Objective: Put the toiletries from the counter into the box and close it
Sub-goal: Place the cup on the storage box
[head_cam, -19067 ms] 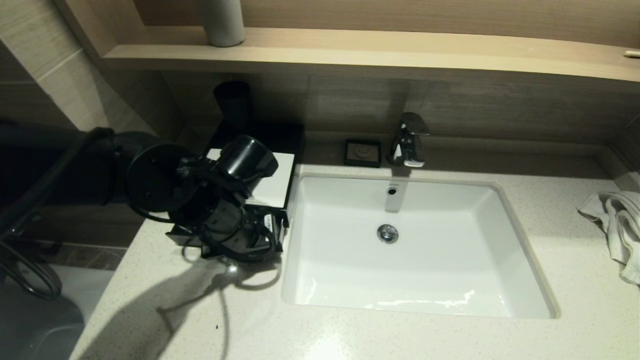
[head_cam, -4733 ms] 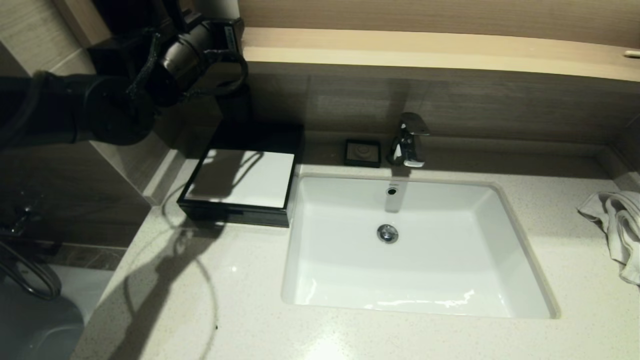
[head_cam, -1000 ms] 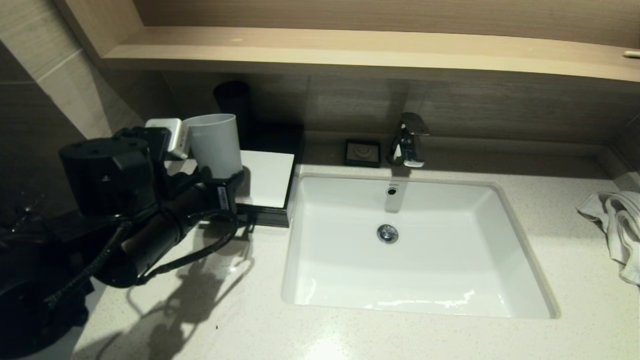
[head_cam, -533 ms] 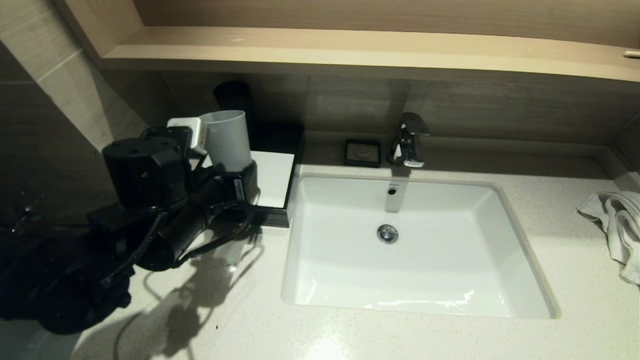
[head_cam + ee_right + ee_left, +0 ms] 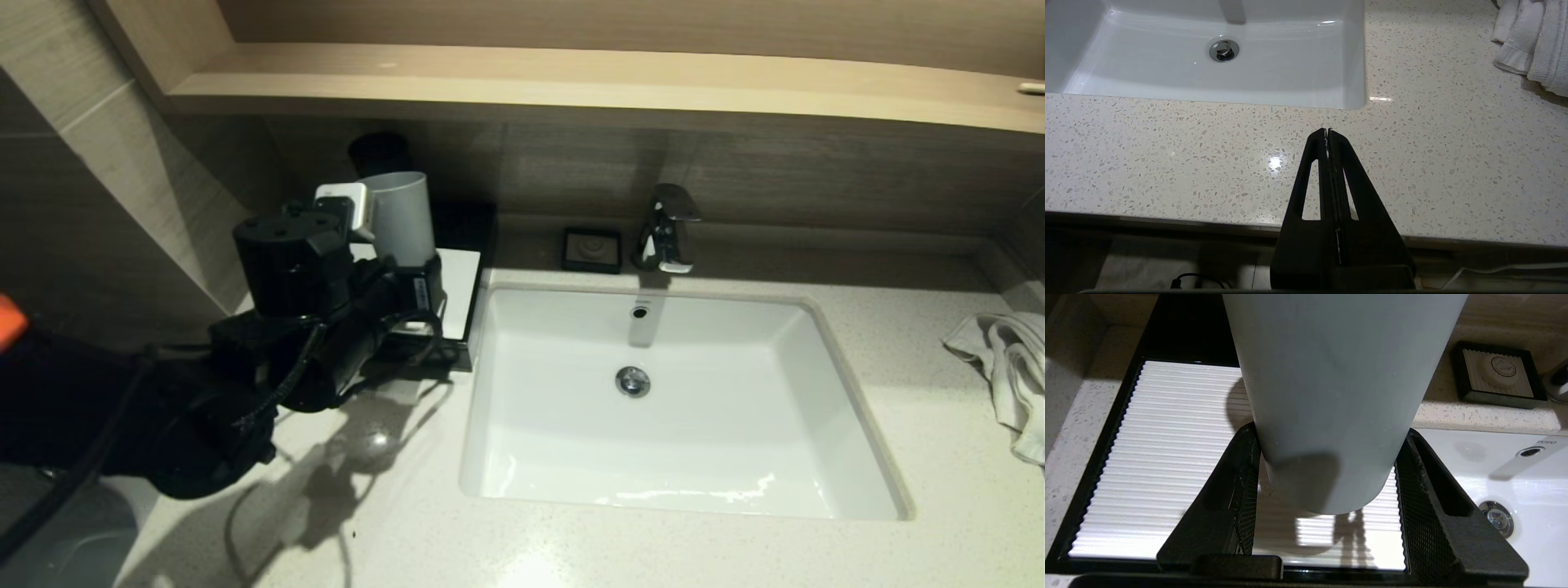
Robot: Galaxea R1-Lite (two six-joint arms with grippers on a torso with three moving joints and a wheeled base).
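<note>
Your left tool (image 5: 1327, 498) grips a smooth, pale grey tumbler (image 5: 400, 216), a plain tapered cylinder of matte plastic. The two black fingers (image 5: 1429, 498) press its lower sides; their inner pads carry a fine cross-hatched grip texture. The tumbler stands upright in the grip, its base above the box (image 5: 453, 286) rather than resting on it, as far as the wrist view shows.

The box is a low black rectangular case with a white top panel, and that panel is ribbed in fine parallel ridges (image 5: 1167, 457). It sits on the tabletop (image 5: 531, 547) at the left rim of the sink (image 5: 678, 457), with its lid down. You will find no sachets in any view; whether they lie inside the box cannot be told.

The tabletop is pale cream stone flecked with small darker chips, polished enough to throw back a light spot. The sink is a glossy white rectangular basin with a round metal drain (image 5: 633, 380) and a chrome tap (image 5: 668, 229) behind it. Next to the tap sits a small black square dish (image 5: 592, 249) holding a round embossed soap. A crumpled white towel (image 5: 1008, 367) of soft terry lies at the far right.

Your right tool (image 5: 1327, 132) hovers parked over the front edge of the tabletop, its two slotted black fingers pressed flat together.
</note>
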